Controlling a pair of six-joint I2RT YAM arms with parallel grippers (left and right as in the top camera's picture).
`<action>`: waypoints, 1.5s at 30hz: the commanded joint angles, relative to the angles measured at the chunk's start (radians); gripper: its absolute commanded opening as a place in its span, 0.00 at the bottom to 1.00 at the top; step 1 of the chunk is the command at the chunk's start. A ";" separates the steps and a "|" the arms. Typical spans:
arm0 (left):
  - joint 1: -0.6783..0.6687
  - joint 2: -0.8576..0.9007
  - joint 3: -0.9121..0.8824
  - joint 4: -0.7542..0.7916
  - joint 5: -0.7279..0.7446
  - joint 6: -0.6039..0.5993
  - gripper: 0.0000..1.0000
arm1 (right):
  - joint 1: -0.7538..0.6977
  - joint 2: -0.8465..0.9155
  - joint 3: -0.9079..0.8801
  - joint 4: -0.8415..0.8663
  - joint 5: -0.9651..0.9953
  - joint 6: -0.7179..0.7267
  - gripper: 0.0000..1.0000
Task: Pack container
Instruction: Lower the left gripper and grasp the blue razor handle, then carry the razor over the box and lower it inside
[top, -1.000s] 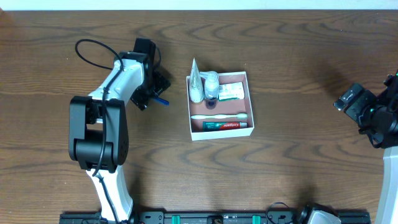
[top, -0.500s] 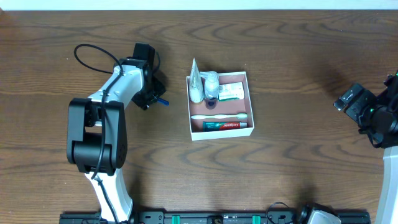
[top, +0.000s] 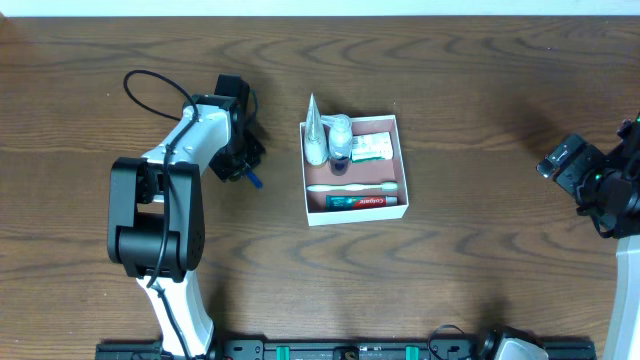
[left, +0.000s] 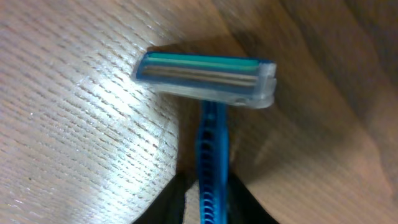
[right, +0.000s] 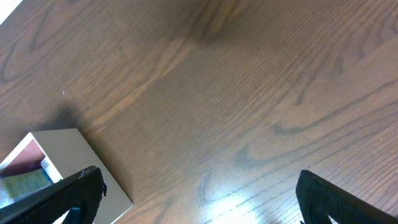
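Claws first: the left claw (left: 212, 202) is seen pinched in on the blue handle of a disposable razor (left: 212, 130), with a dark finger (left: 165, 208) tucked against each side of it. The razor head is pointed away from the wrist camera, blade strips and a green strip turned up toward the lens. Whether the head is resting on the wood-grain surface (top: 480, 80) or held just above it can't be told.

From overhead, the left claw (top: 245, 165) and the razor (top: 255, 180) are found near the container (top: 350, 219), on its left and not touching it. The container is parked mid-surface, already loaded with a toothpaste (top: 355, 201), a toothbrush (top: 350, 187), a small carton (top: 370, 148), a bottle (top: 341, 138) and a white tube (top: 315, 130).

Way off at the right edge, the right claw (top: 570, 165) is spread wide, with nothing held.
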 joint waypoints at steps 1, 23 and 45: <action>0.001 0.043 -0.035 -0.024 -0.002 0.113 0.14 | -0.011 -0.006 0.012 0.000 0.000 0.004 0.99; 0.000 -0.134 0.251 -0.286 -0.002 0.453 0.06 | -0.011 -0.006 0.012 0.000 0.000 0.004 0.99; -0.422 -0.647 0.304 -0.202 -0.002 1.022 0.06 | -0.011 -0.006 0.012 0.000 0.000 0.004 0.99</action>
